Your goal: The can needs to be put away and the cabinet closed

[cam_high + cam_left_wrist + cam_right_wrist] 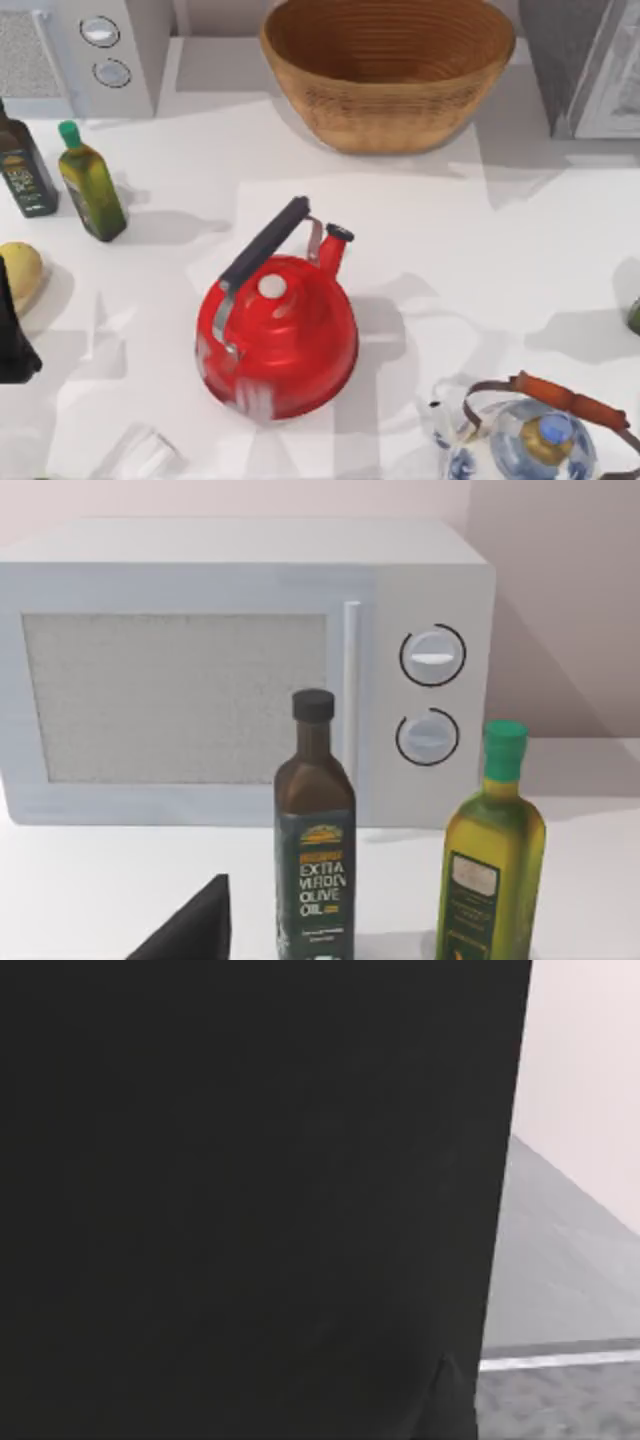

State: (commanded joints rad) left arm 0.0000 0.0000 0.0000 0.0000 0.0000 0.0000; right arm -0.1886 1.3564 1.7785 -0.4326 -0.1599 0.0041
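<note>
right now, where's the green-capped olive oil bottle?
Top view: the green-capped olive oil bottle stands at the table's left, beside the dark bottle, in front of the white appliance.

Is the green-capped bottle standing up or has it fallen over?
Standing up. The green-capped bottle stands on its base on the table, cap on top, beside the dark olive oil bottle, in front of the white appliance.
</note>
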